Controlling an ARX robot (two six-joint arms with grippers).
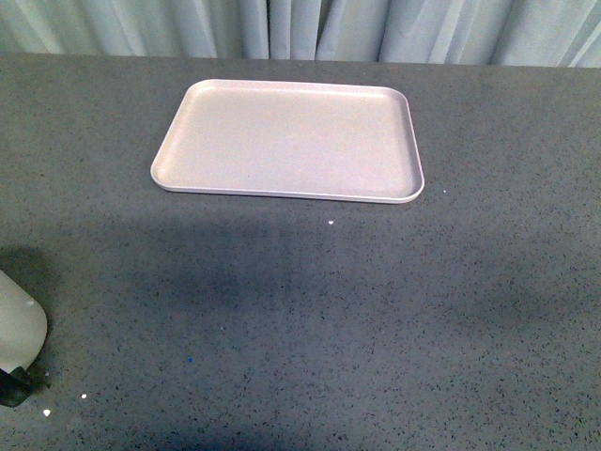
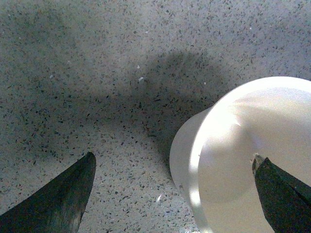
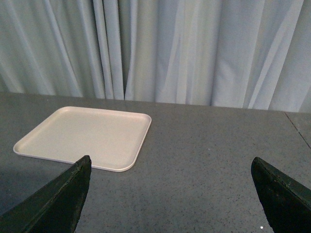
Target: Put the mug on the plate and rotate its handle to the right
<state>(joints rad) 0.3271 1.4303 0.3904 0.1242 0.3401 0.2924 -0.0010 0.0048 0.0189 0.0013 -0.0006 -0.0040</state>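
The white mug (image 1: 19, 331) stands at the table's left edge, cut off by the front view's border. A black piece (image 1: 13, 385) at its near side looks like the handle. From above, in the left wrist view, the mug (image 2: 243, 141) lies partly between the fingers of my open left gripper (image 2: 172, 158). One finger (image 2: 279, 194) hangs over its rim and the other (image 2: 63, 199) is over bare table. The cream-pink plate (image 1: 286, 141) lies flat at the back centre with nothing on it. My open right gripper (image 3: 170, 159) hovers over the table, with the plate (image 3: 82, 133) ahead of it.
The grey speckled tabletop (image 1: 329, 310) stretches between the mug and the plate. Pale curtains (image 1: 300, 28) hang behind the far edge. A few small white specks (image 1: 331, 222) lie on the surface.
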